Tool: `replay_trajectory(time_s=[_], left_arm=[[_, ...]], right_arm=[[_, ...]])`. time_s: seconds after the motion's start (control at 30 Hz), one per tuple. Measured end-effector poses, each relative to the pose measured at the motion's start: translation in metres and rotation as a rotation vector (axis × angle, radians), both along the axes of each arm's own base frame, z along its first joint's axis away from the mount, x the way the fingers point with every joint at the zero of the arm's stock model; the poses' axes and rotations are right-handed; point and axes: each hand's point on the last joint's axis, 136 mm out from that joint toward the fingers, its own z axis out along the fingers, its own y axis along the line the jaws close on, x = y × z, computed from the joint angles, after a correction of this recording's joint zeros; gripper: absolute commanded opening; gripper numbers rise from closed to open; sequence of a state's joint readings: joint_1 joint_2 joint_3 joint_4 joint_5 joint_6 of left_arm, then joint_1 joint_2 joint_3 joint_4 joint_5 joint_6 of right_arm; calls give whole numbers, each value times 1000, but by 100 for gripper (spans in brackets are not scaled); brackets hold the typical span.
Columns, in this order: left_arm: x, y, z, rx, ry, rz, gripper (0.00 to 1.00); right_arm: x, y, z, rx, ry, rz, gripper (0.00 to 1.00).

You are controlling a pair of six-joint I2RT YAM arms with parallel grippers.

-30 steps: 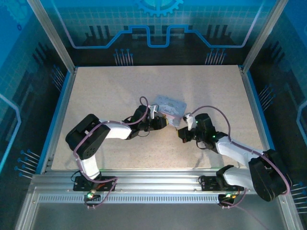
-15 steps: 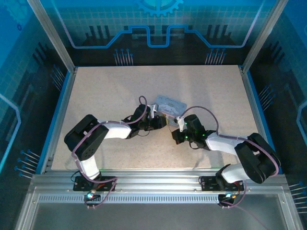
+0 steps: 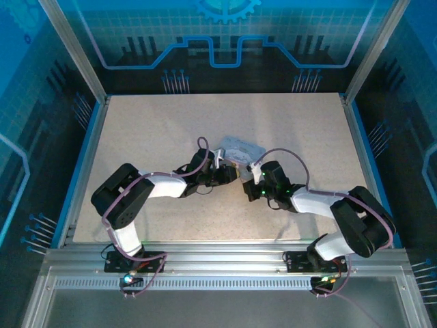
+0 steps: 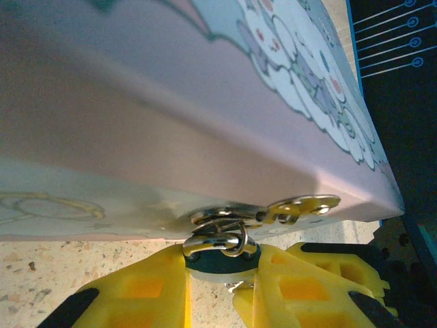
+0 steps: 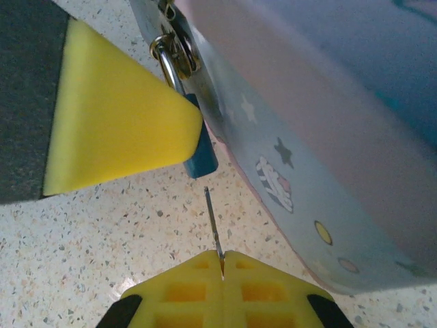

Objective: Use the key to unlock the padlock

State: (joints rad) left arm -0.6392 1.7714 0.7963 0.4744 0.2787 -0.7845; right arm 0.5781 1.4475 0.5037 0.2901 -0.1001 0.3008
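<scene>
One padlock (image 4: 222, 258) is hanging from the hasp (image 4: 300, 206) at the lower edge of the one tin (image 4: 205, 123). Its silver shackle is threading the hasp. Its long axis is lying along the tin's side wall, with the shackle end at the hasp and the blue body end facing away from it. The left fingers (image 4: 174, 273) are clamping that body from both sides, just beside the tin and above the speckled table (image 5: 82, 225). One key (image 5: 213, 222) is sticking out from between the right fingers (image 5: 235, 277), which are pressing fully together on its base. Its long axis is running straight from those fingers toward the padlock's body end. The thin tip is aiming at the blue body and stopping just short of it, close beside the tin's star-printed wall. Seen from overhead, the two arms are meeting at the tin's near edge, one from each side.
</scene>
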Motion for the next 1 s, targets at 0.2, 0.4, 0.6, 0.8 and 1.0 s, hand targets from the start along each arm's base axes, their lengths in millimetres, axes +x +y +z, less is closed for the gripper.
replay_trajectory(time_s=[0.2, 0.4, 0.6, 0.8, 1.0], left_arm=[[0, 0, 0, 0, 0, 0, 24], [0, 0, 0, 0, 0, 1, 24], [0, 0, 0, -1, 0, 0, 23], [1, 0, 1, 0, 1, 1, 23], [3, -1, 4, -5, -4, 4, 23]], right_arm=[[5, 3, 0, 0, -8, 5, 0], [5, 4, 0, 2, -10, 5, 0], [7, 6, 2, 8, -16, 8, 0], [8, 6, 3, 12, -21, 7, 0], [10, 7, 6, 27, -29, -1, 0]])
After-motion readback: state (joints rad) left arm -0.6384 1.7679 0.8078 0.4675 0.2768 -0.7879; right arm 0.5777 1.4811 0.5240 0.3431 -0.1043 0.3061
